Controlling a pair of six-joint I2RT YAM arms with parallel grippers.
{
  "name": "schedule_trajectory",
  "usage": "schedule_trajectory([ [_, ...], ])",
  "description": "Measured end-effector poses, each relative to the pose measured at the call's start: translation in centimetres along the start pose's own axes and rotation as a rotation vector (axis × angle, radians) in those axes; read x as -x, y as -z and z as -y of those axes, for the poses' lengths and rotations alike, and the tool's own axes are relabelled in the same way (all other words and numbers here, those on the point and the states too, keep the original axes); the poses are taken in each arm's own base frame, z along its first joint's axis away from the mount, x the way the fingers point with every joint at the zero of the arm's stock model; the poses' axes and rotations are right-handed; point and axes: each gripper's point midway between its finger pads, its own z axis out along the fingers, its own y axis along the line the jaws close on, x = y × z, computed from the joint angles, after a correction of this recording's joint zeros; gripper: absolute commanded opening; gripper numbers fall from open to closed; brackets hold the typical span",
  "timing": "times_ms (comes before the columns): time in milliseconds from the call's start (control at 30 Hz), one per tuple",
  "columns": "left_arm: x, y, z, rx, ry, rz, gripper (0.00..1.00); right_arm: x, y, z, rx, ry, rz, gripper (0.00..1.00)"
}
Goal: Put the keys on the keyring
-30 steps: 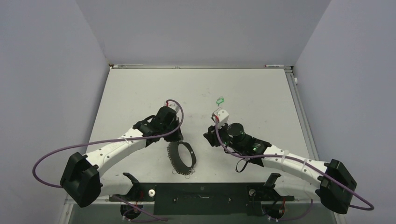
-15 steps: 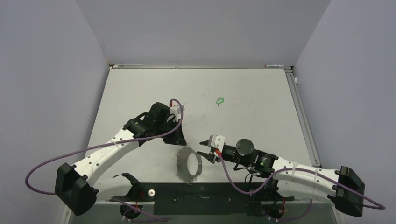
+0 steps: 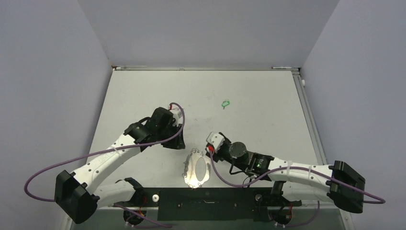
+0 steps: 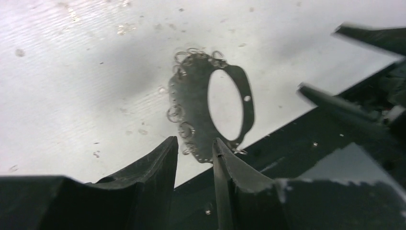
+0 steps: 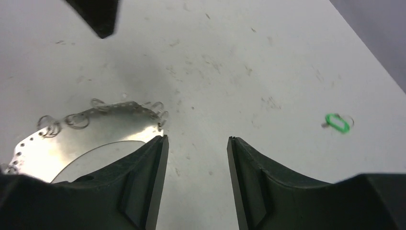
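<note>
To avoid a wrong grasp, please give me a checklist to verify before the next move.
1. Large flat grey metal keyring lying loose on the white table: ok.
2. Tiny bright green key visible, unobstructed, well apart from the keyring: ok.
3. Left fingers apart, empty: ok.
4. Right fingers apart, empty: ok.
5. Green key threaded on keyring: not ok.
6. Which small wire loop can open: cannot tell.

The left arm (image 3: 112,154) and the right arm (image 3: 299,171) are built alike, with slim white links between bulky black joint housings, the largest at the lower corners of the frame. A loose purple cable (image 3: 62,159) trails along each. Each wrist carries a small white block (image 3: 215,140) with red wires. A green light (image 3: 259,164) glows right of centre. The fingers (image 4: 153,177) are matte black wedges.
</note>
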Motion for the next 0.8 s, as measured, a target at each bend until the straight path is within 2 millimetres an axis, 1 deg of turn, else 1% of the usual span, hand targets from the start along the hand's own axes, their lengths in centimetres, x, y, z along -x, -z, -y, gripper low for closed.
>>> schedule_trajectory([
  [33, -0.1, -0.3, -0.8, 0.036, 0.001, 0.01, 0.39, -0.7, 0.0, 0.8, -0.058, -0.045, -0.034, 0.54],
  [100, -0.4, -1.0, -1.7, 0.088, 0.0, 0.026, 0.44, -2.5, 0.3, 2.9, -0.198, -0.175, -0.105, 0.56],
  [167, -0.8, -1.7, -1.7, 0.111, -0.004, 0.05, 0.5, -4.1, 0.9, 4.8, -0.318, -0.301, -0.151, 0.56],
  [233, -1.3, -2.7, -0.9, 0.104, -0.021, 0.091, 0.56, -5.6, 1.7, 6.8, -0.429, -0.426, -0.18, 0.56],
  [333, -2.0, -4.1, 0.4, 0.082, -0.06, 0.164, 0.55, -7.4, 3.0, 9.1, -0.551, -0.579, -0.216, 0.54],
  [400, -2.3, -5.2, 0.9, 0.075, -0.092, 0.219, 0.52, -8.0, 3.7, 10.2, -0.61, -0.652, -0.241, 0.53],
  [433, -2.4, -5.7, 1.0, 0.07, -0.102, 0.245, 0.51, -8.0, 3.9, 10.6, -0.629, -0.68, -0.248, 0.53],
  [533, -2.2, -7.3, 0.7, 0.087, -0.092, 0.302, 0.48, -7.2, 4.1, 11.3, -0.655, -0.74, -0.238, 0.53],
  [667, -1.5, -9.1, 1.1, 0.112, -0.084, 0.349, 0.46, -6.9, 4.2, 11.2, -0.653, -0.775, -0.235, 0.52],
  [800, -1.8, -10.4, 1.8, 0.124, -0.09, 0.356, 0.42, -7.1, 4.3, 10.8, -0.646, -0.795, -0.243, 0.52],
])
